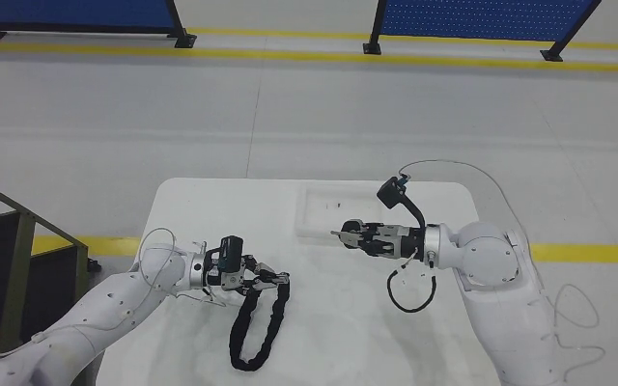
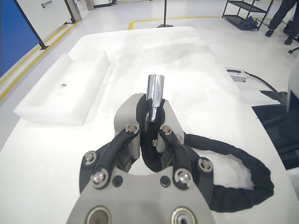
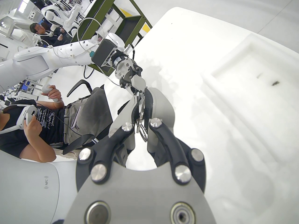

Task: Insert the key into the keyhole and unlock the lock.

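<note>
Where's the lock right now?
Top view: the lock is held above the table, left side, chrome end gripped in the left hand, nearer the robot than the white tray.

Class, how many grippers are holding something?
2. The left gripper clamps the lock at its metal end; the right gripper clamps the key near the white tray.

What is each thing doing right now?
Left end effector: shut on the lock.
Lock: held, chrome end poking out of the grip, no key in it.
Chain: black loop lying on the table.
Right end effector: shut on the key.
Key: held, apart from the lock.
</note>
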You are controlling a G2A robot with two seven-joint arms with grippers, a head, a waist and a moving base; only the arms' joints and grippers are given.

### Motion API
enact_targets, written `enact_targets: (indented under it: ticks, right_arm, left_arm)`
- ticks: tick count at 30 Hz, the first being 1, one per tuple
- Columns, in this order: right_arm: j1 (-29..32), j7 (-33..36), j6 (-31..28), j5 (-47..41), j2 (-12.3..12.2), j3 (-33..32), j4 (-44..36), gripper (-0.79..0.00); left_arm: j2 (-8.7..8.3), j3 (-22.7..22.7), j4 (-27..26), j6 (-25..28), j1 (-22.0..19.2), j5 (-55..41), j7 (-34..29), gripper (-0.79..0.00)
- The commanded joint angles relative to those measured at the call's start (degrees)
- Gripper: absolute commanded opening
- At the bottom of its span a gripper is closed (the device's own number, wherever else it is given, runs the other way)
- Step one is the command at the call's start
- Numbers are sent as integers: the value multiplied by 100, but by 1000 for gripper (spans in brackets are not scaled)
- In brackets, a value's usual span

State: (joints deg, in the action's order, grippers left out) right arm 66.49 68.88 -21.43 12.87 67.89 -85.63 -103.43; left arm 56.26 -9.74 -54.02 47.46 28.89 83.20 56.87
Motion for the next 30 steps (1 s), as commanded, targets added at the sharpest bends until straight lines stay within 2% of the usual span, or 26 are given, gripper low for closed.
enact_targets:
  ticks: [1, 14, 19, 26, 30]
  right_arm:
    - [0, 0, 0, 0, 0, 0, 0, -785]
    - [80, -112, 37, 26, -14, 66, 208, -785]
    - [38, 351, 164, 7, -96, 43, 57, -785]
    - [176, 1121, 825, -201, -212, 12, -925, -785]
    - [238, 1369, 971, -201, -275, -23, -1527, -785]
  left_arm:
    - [0, 0, -2, 0, 0, -1, 0, -785]
    - [0, 0, -2, 0, 0, -1, 0, -785]
    - [-28, -184, -369, 11, 185, -367, -15, -785]
    - [-285, -262, -1097, -483, 97, -84, 480, -785]
    - [-436, -289, -1375, -879, -69, -104, 876, -785]
